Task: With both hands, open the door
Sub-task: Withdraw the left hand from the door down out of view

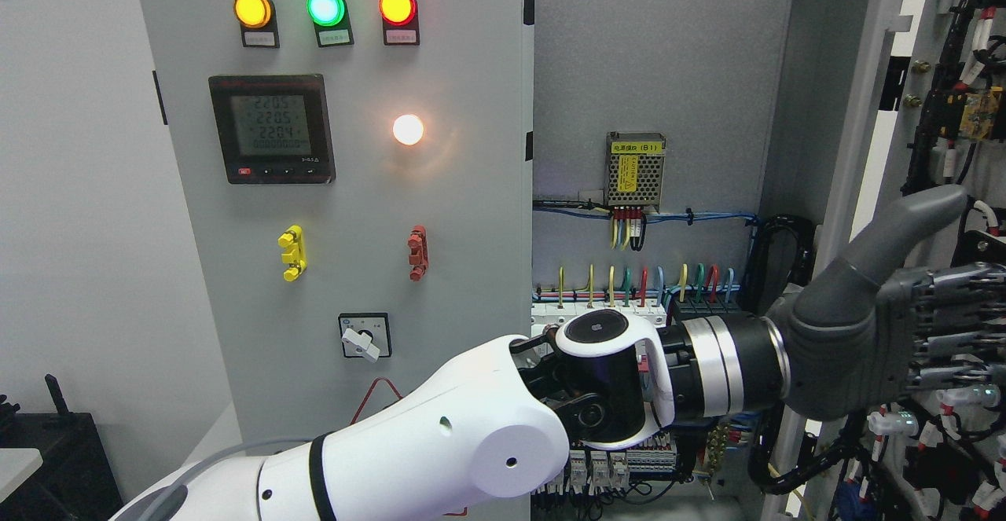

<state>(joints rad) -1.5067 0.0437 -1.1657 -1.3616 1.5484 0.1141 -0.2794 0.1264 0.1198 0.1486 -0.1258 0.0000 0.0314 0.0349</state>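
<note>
Matte grey left hand (pixel 904 332) against door (pixel 880 152)

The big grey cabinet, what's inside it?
Inside the cabinet are a small metal box with a yellow label and colourful wires. The robot's left arm covers the lower parts.

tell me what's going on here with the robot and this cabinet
The robot is opening an electrical cabinet. Its left arm comes in from the lower left and reaches across, with the left hand pressed against the inner side of the right door, thumb up and fingers extended. That door is already swung open, showing the wiring and terminals inside. The left door, with its lamps and meter, is closed. The right hand is not in view.
</note>
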